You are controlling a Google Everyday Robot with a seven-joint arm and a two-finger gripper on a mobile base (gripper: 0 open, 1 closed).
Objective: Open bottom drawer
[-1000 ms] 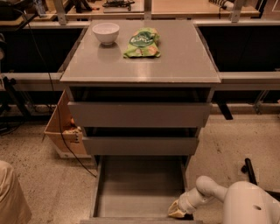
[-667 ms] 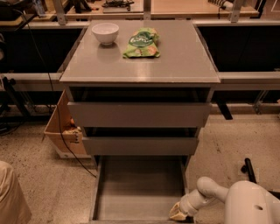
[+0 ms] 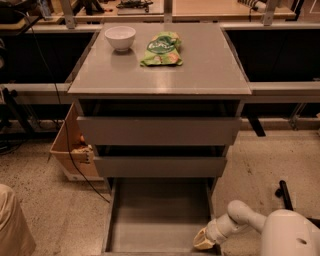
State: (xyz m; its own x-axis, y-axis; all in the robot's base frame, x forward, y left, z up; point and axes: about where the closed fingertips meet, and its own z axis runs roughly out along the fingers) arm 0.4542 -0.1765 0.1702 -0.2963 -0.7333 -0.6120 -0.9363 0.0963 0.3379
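Grey desk (image 3: 210,75) with three handleless drawers, seen from the front and above, on a speckled floor (image 3: 265,165). On the desk top: a white bowl (image 3: 120,37) at the rear left, and just beside it to the right a green bag (image 3: 162,49), lying flat; the two are apart. Top drawer (image 3: 159,131): widest front, standing slightly out with a dark gap above it. Middle drawer (image 3: 160,166): narrower front, likewise a little out. Bottom drawer (image 3: 155,220): lowest of the three, drawn well out toward the camera past the other two fronts, its flat grey interior showing between two side walls; its front edge lies at the bottom border of the view. Pincer (image 3: 205,240): cream-coloured, low at the drawer's front right corner, at or against the right side wall; it is clenched; whether it has hold of the wall cannot be told. White arm (image 3: 245,217) runs from the pincer up and right to the rounded white body (image 3: 292,235) in the lower right corner. Left of the desk: an open cardboard box (image 3: 67,150) on the floor, and a dark cable (image 3: 65,135) hanging across it down to the floor. Behind the desk: a wooden bench (image 3: 215,7) along the top edge
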